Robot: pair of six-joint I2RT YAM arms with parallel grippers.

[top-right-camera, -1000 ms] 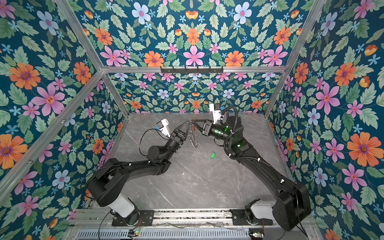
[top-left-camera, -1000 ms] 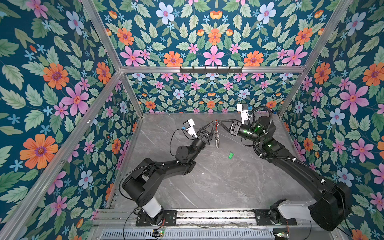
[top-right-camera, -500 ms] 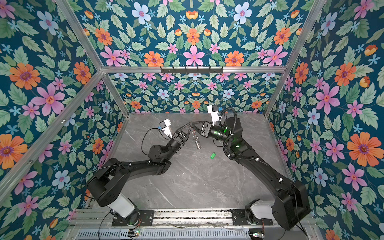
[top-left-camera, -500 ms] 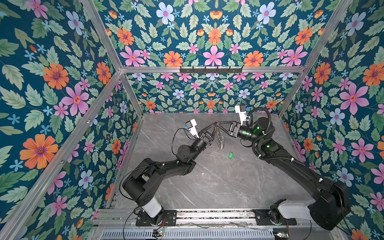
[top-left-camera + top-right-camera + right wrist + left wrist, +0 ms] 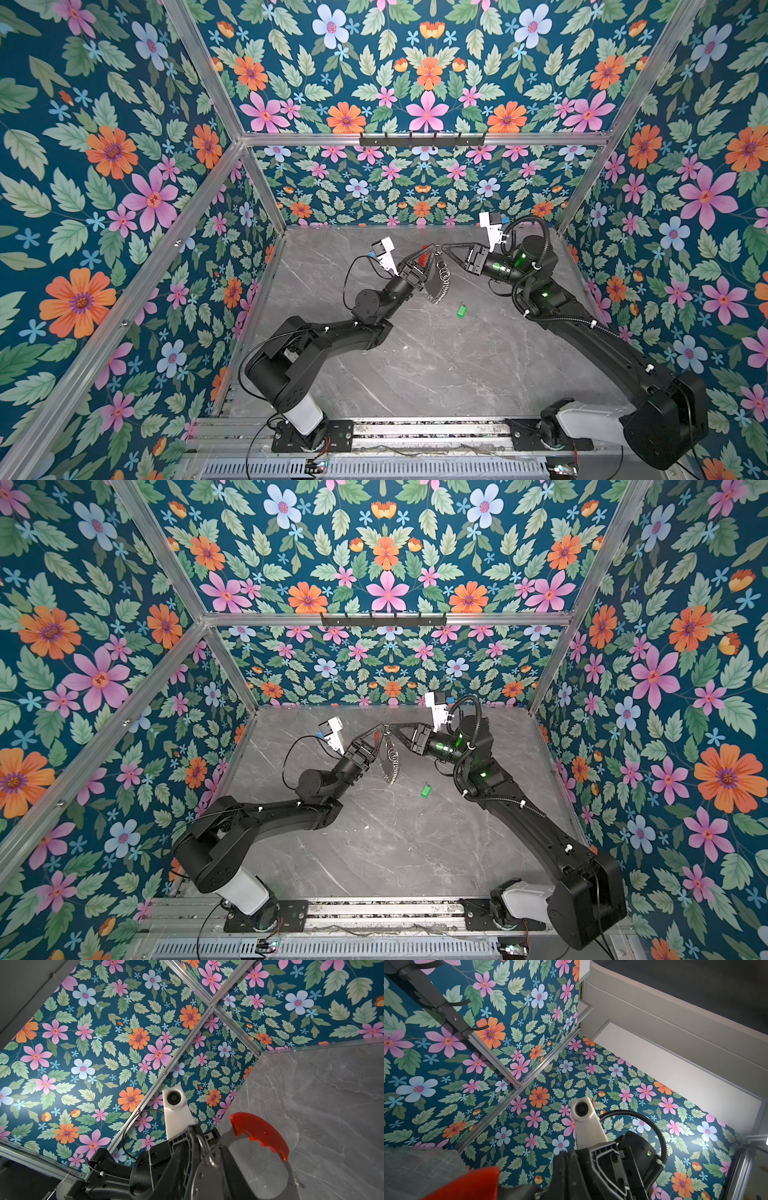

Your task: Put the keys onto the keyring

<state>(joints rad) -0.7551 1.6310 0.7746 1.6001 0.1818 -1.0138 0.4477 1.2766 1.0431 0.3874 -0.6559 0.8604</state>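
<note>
K: While the keyring (image 5: pixel 438 291) hangs clear of the bench (image 5: pixel 415 374), what's the left pincer (image 5: pixel 429 250) doing?

M: Jaws together, clamped on the keyring at the bare metal beside the red arc (image 5: pixel 259 1134). The hoop dangles below the tips, with small silver rings (image 5: pixel 392 755) strung down its edge.

K: Right pincer (image 5: pixel 444 248)?

M: Its tips are at the top of the hoop, just beside the left tips. The arms meet nose to nose in both top views. The gap between its jaws looks narrow. Can't tell if it's pinching the metal, only touching it, or just short of it. The right wrist view shows one silver ring close in front of the camera, but too blurred to settle it.

K: Anything from the left wrist view?

M: Only a corner of the red arc at the frame edge, plus the right arm's wrist opposite. No read on either grip from there.

K: And the key?

M: Green key (image 5: pixel 461 310) lies on the bench, on the right arm's side of the hanging hoop. It's near the hoop's lower end in both top views, well apart from both pincers, and not on the keyring.
</note>
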